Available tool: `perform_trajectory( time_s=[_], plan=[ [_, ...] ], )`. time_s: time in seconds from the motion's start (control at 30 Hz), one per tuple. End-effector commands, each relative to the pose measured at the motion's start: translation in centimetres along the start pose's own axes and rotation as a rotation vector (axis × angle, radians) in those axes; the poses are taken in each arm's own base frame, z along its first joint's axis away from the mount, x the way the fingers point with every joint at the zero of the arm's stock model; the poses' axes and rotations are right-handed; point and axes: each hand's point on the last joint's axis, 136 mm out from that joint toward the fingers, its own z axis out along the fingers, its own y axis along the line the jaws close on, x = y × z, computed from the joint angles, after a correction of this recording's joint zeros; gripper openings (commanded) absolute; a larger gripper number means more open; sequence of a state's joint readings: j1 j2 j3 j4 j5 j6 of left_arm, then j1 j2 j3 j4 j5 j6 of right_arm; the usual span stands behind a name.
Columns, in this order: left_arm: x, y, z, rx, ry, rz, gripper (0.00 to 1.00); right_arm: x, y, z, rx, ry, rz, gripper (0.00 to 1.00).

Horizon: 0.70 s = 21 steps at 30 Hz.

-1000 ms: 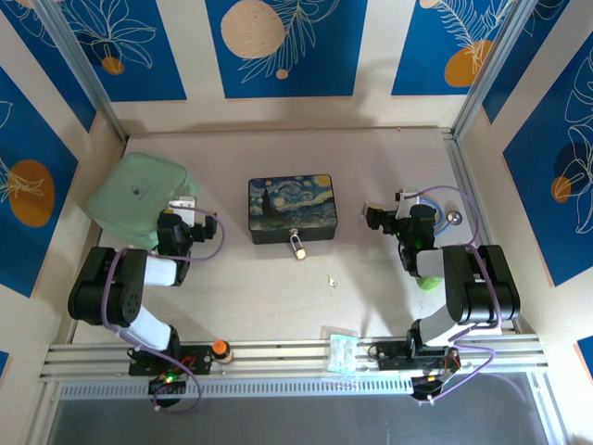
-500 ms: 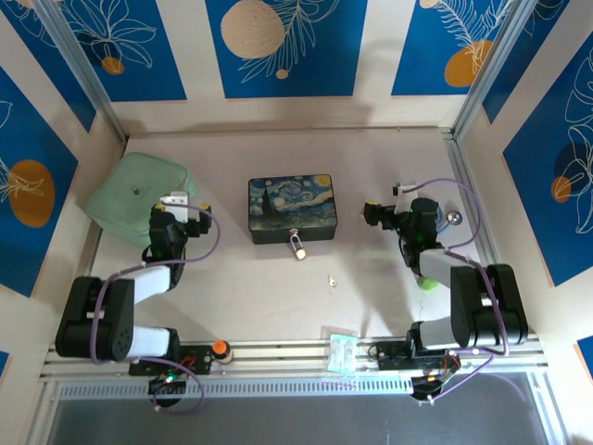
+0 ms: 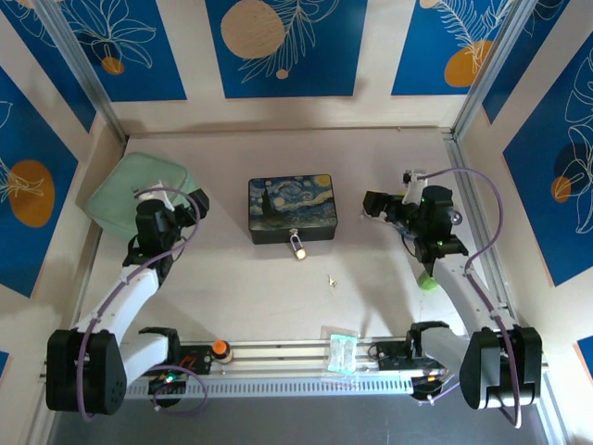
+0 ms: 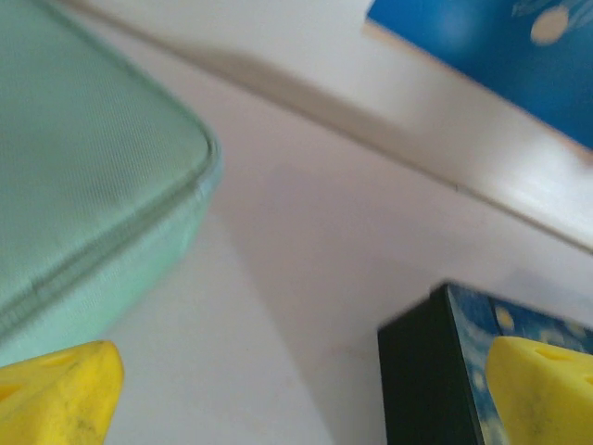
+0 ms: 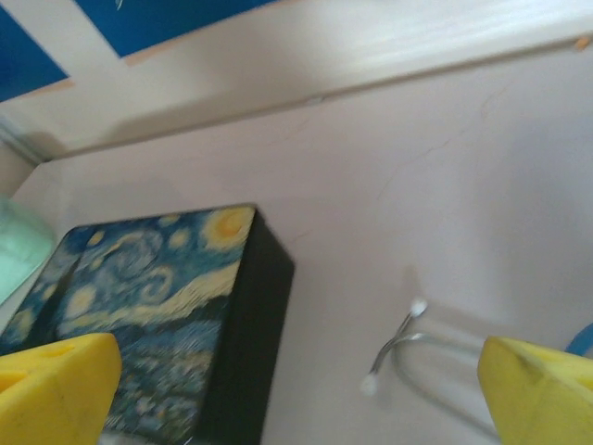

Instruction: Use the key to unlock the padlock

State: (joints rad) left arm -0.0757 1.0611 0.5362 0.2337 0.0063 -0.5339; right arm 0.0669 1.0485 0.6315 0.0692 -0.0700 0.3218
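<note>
Above the table (image 3: 259,287), left end effector (image 4: 298,394) and right end effector (image 5: 296,394), released, have risen

One painted box (image 3: 290,209) sits mid-frame on the surface (image 3: 250,297), with one padlock (image 3: 296,245) and one key (image 3: 331,279) just below it. One mint-green pouch (image 3: 116,195) lies upper left; one stethoscope (image 5: 397,341) and one green object (image 3: 426,281) lie right. Along the bottom: one orange knob (image 3: 220,348), one packet (image 3: 340,350). Arms number two: a left arm (image 3: 125,287) and a right arm (image 3: 460,287).

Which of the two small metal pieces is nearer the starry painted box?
The brass-bodied padlock, right at the box's front edge; the tiny silvery key lies apart on the table.
</note>
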Motion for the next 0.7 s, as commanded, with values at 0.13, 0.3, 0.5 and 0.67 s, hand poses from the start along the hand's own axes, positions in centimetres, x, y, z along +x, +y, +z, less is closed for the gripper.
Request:
perform_trajectory(
  time_s=[0.13, 0.3, 0.5, 0.67],
  plan=[
    [5.2, -6.1, -2.3, 0.165, 0.251, -0.043, 1.0, 7.2, 3.3, -1.3, -0.069, 0.318, 0.102, 0.99],
    [9.5, -10.5, -3.7, 0.235, 0.354, -0.005, 1.0, 12.1, 5.6, -1.8, -0.079, 0.46, 0.051, 0.94],
    [13.1, -14.5, -5.1, 0.341, 0.434, 0.024, 1.0, 17.8, 6.3, -1.9, -0.084, 0.59, 0.069, 0.78],
    [15.9, -15.8, -5.4, 0.34, 0.496, 0.058, 0.99, 20.7, 6.6, -1.7, -0.065, 0.636, 0.076, 0.6]
  ],
)
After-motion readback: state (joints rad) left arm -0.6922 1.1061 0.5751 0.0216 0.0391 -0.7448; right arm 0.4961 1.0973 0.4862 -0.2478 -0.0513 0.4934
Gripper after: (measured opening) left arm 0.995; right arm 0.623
